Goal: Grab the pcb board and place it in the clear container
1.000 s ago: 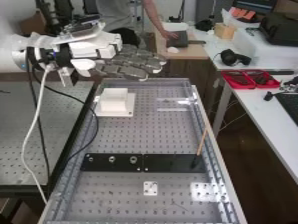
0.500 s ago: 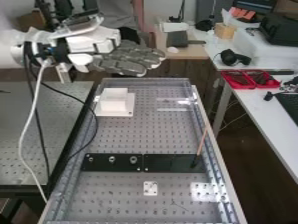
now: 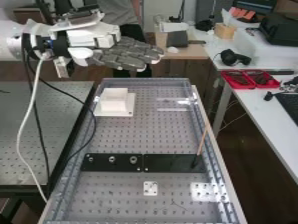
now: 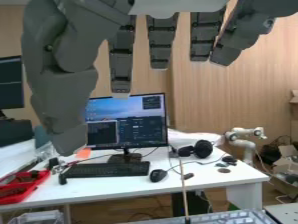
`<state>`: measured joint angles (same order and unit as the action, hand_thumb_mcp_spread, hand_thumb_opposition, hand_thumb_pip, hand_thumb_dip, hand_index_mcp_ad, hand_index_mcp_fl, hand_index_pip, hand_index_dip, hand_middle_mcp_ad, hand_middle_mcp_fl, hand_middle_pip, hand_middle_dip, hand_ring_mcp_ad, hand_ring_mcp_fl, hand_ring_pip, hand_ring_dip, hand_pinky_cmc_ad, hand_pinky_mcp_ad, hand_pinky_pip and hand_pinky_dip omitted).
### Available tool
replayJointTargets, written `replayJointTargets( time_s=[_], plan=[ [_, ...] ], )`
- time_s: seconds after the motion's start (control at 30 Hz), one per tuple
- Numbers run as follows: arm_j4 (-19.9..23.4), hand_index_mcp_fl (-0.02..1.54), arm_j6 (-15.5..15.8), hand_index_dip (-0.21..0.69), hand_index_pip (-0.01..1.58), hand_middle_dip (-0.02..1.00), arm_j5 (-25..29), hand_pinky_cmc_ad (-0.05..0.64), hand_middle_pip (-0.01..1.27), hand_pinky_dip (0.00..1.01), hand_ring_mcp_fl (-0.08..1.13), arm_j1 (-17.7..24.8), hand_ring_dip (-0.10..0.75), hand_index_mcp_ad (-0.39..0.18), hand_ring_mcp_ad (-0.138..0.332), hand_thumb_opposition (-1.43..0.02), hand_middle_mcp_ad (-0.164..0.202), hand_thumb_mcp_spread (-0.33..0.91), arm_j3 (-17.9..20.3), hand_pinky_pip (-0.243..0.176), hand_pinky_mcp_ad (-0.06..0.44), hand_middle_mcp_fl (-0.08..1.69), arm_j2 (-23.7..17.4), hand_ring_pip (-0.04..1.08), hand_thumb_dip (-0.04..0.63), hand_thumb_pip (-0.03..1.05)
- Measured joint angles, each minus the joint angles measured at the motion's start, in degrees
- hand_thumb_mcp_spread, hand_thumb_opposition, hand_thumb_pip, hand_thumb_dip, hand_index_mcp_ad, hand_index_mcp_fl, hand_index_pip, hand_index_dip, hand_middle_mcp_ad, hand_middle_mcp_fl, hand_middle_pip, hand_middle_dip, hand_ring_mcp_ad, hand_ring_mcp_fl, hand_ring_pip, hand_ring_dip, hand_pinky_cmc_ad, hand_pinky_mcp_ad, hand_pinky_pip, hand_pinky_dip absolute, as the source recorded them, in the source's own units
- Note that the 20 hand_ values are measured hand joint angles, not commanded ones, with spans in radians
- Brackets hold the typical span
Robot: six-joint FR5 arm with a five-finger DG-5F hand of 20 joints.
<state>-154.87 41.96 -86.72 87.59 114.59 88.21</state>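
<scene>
High view: the hand (image 3: 125,54) hangs open, fingers straight, up beyond the far left corner of the perforated bench (image 3: 120,136), where a white block (image 3: 115,101) sits on a white plate (image 3: 124,113) and a clear piece (image 3: 174,104) lies to its right. Nearer are two dark plates, a slim stick (image 3: 202,141) rising from the right one (image 3: 174,163); which item is the pcb board, I cannot tell.

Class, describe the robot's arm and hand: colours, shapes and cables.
The arm is white and rounded, with a black section at the wrist. The hand has dark grey, segmented fingers and a white housing behind them. A white cable and black cables hang below.
</scene>
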Motion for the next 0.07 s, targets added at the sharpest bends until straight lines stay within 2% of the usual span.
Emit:
replayJointTargets(
  time_s=[0.07],
  plan=[
    [-1.76, 0.26, -0.99, 0.321, 0.42, 0.16, -1.01, 0.316, 0.14, 0.18, 0.01, 0.03, 0.017, -0.152, 0.195, -0.76, 0.052, 0.53, -0.65, -0.077, 0.150, 0.04, -0.23, 0.10, 0.236, 0.33]
  ],
)
